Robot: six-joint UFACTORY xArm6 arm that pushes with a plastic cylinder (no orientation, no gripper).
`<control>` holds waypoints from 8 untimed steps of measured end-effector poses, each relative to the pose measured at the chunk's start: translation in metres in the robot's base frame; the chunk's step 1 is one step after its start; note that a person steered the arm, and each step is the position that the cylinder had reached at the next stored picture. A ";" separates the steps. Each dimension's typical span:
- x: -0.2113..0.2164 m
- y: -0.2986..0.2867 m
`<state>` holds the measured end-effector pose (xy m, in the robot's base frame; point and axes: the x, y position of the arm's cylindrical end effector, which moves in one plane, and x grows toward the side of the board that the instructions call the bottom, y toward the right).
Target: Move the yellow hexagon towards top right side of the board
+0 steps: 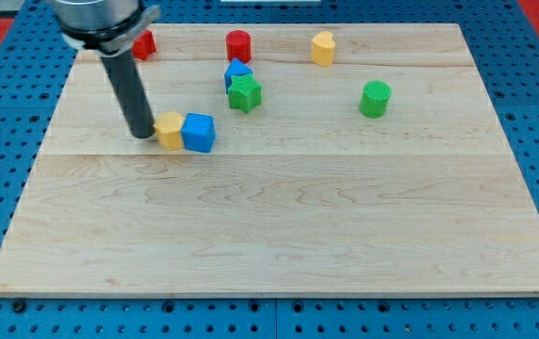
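The yellow hexagon [169, 129] lies left of the board's middle, touching a blue cube [199, 132] on its right. My tip [143, 135] rests on the board right against the hexagon's left side. The rod rises from there to the view's top left.
A red block [143, 44] sits at the top left, partly behind the arm. A red cylinder [238, 45] and a yellow heart-like block [322, 48] sit along the top. A blue block [237, 73] touches a green star [245, 93]. A green cylinder [375, 98] is at the right. The wooden board [279, 235] lies on a blue pegboard.
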<state>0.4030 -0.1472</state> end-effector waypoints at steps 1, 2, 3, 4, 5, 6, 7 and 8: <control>-0.006 0.045; 0.007 0.045; 0.030 0.046; 0.012 0.075; -0.003 0.101; -0.008 0.111; -0.026 0.129; -0.051 0.152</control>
<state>0.3524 0.0047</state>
